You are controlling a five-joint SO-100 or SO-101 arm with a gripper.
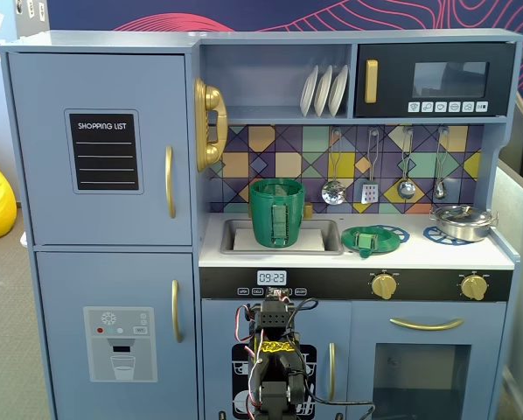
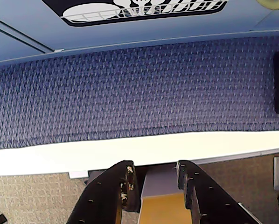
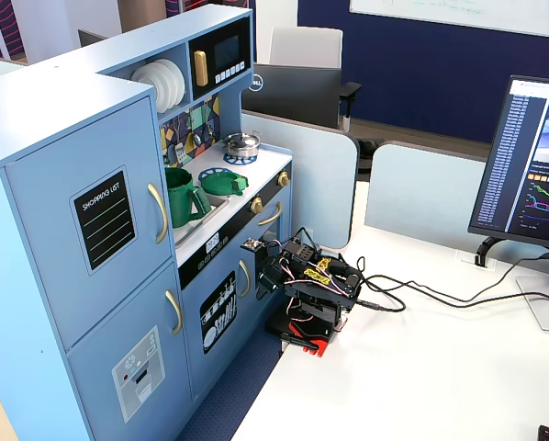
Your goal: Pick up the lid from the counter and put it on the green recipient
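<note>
Resting on a blue burner ring [image 1: 393, 234], lid [image 1: 366, 240]; pincer [image 2: 153, 179] slightly parted, empty.

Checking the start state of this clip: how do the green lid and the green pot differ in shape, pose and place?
The lid is a flat round disc lying on the counter over a blue burner ring; the green pot is a tall cylinder standing upright in the sink. The pot has a ribbed strap handle on its front and is open on top. Both are green plastic, and neither is held by the gripper.
</note>
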